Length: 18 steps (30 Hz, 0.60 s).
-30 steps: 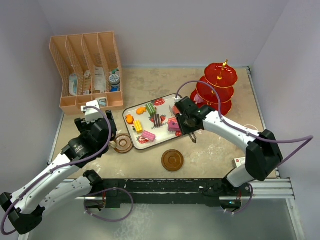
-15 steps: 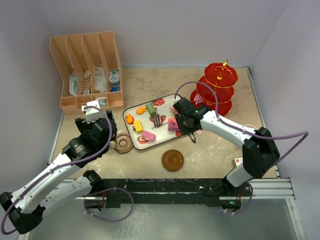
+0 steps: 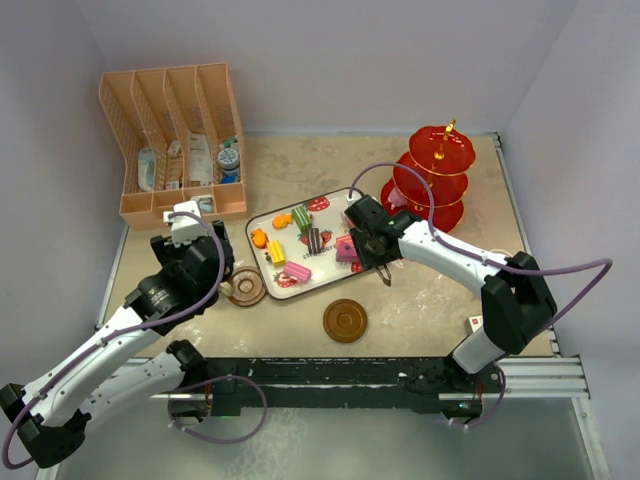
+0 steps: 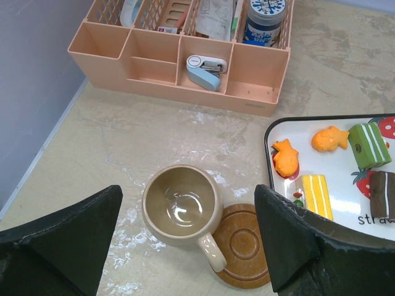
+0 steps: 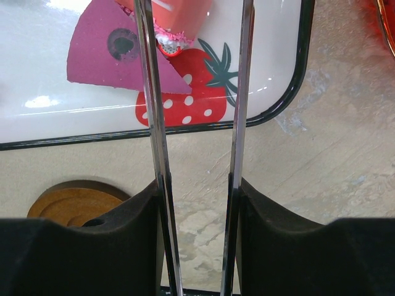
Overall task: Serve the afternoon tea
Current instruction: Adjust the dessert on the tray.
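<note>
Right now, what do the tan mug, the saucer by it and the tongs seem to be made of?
The tan mug looks like glazed ceramic, maybe glossy plastic: bright highlights inside. The saucer looks like wood, matte brown with turned rings, possibly imitation. The tongs look like polished metal: thin, mirror-bright blades.

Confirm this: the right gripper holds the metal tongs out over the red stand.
Not the stand. The right gripper holds the metal tongs out over the tray, by a pink cake slice; the right wrist view shows it.

Shiny metal tongs [image 5: 155,123], glossy tray [image 5: 49,126], matt wooden saucer [image 4: 242,246], glazed mug [image 4: 182,208], translucent red plastic stand [image 3: 440,150]
</note>
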Motion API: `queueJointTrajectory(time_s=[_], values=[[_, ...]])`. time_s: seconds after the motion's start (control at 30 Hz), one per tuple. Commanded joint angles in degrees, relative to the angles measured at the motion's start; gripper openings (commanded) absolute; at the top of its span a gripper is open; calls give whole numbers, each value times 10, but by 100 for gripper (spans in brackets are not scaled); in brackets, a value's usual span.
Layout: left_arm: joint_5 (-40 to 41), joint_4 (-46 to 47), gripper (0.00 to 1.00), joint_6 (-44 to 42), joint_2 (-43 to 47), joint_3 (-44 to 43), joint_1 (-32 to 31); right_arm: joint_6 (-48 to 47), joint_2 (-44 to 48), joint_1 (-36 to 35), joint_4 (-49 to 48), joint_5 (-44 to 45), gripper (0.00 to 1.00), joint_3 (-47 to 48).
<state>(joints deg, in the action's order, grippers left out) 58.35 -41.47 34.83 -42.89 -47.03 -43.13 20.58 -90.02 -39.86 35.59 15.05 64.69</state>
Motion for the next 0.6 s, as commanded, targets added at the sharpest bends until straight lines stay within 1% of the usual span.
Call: queueJointTrajectory(time_s=[0.0,0.13,0.37,0.47,0.57], values=[[12,5,86,-6,-1,-11,2,4,-7,-4,-9,5,44,-4],[12,4,86,-7,-2,-11,2,9,-4,-4,-14,10,41,-11],[12,3,86,-6,-4,-11,2,20,20,-4,-20,8,27,-4],[12,3,86,-6,-5,-11,2,32,37,-4,-27,-18,24,-1],[11,3,86,-6,-6,-11,2,38,57,-4,-46,-70,21,-3]])
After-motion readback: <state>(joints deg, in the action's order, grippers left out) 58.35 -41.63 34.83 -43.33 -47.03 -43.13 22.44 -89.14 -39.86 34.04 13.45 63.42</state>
